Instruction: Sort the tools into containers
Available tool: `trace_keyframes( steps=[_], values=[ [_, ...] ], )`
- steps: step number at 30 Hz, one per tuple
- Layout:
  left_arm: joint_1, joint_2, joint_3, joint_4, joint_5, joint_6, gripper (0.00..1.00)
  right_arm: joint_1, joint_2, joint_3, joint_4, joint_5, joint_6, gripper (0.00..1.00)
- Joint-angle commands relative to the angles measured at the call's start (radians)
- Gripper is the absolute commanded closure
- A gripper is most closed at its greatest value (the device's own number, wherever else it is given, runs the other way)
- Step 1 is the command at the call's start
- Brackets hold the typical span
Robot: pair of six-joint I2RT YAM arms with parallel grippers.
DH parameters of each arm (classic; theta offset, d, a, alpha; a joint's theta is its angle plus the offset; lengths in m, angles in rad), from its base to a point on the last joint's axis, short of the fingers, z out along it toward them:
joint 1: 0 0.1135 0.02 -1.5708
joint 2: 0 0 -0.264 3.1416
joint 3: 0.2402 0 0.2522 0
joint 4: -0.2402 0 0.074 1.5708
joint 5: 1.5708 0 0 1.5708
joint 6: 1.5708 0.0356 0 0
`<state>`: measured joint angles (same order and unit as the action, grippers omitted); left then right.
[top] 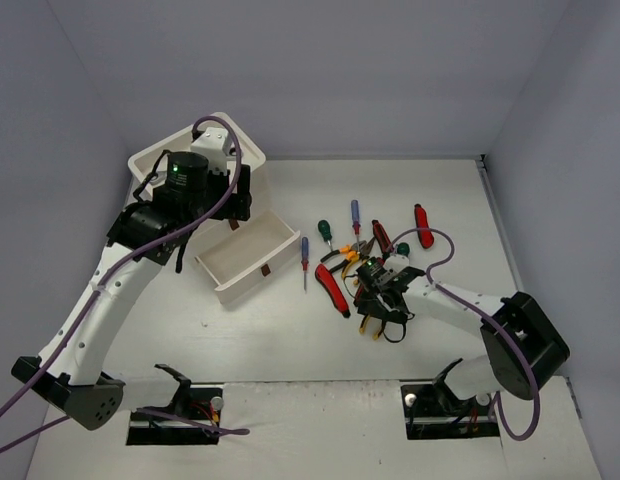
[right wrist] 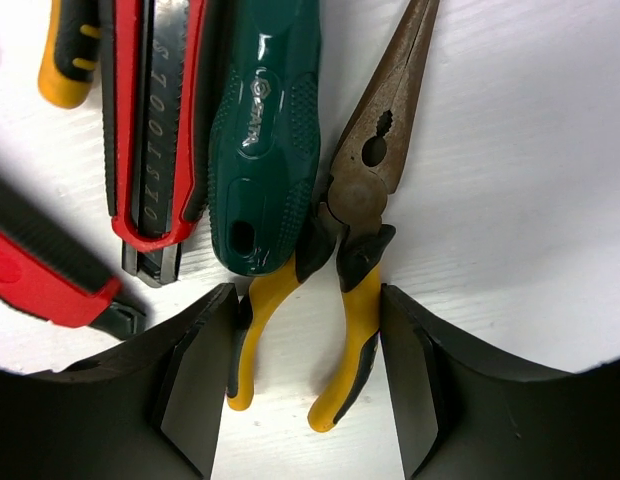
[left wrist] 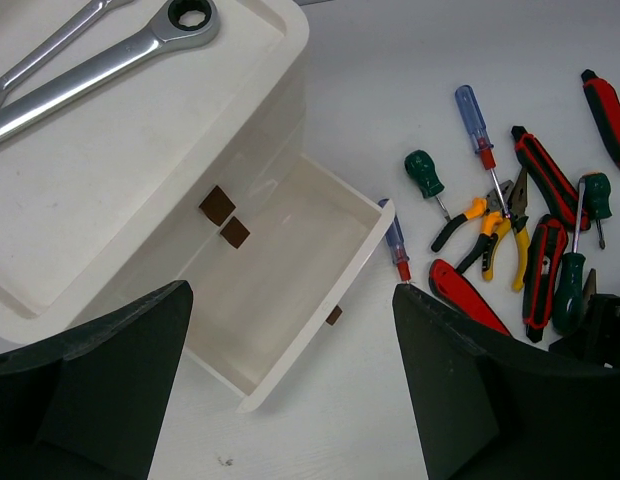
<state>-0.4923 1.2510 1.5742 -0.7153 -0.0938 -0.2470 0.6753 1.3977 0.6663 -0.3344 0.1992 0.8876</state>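
Note:
Long-nose yellow-black pliers (right wrist: 362, 190) lie flat on the table. My right gripper (right wrist: 308, 335) straddles their spread handles, one finger pressed against each handle. Beside them lie a green-handled screwdriver (right wrist: 265, 140) and a red-black cutter (right wrist: 155, 120). My left gripper (left wrist: 290, 300) hangs open and empty above the white drawer box (left wrist: 140, 170), over its pulled-out empty drawer (left wrist: 280, 270). Two silver wrenches (left wrist: 110, 60) rest in the box's top tray. From above, the right gripper (top: 380, 298) sits low in the tool pile.
More tools lie spread right of the drawer: a blue screwdriver (top: 304, 255), a red cutter (top: 332, 288), a green screwdriver (top: 325, 232), another blue one (top: 355, 215) and a red-handled tool (top: 423, 225). Walls close in the table on the left, back and right.

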Motion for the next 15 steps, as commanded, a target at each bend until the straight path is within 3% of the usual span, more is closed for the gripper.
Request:
trace_keyframes(
  steps=[1, 9, 15],
  values=[
    [-0.009, -0.005, 0.029, 0.042, 0.017, 0.002, 0.22, 0.020, -0.040, 0.044, 0.018, -0.013, 0.024, 1.00],
    [-0.011, 0.004, 0.021, 0.045, 0.030, -0.019, 0.22, 0.022, -0.162, 0.108, 0.019, 0.014, -0.007, 1.00],
    [-0.012, 0.017, 0.024, 0.045, 0.034, -0.032, 0.22, 0.026, -0.143, 0.121, 0.034, 0.005, -0.029, 1.00]
  ],
)
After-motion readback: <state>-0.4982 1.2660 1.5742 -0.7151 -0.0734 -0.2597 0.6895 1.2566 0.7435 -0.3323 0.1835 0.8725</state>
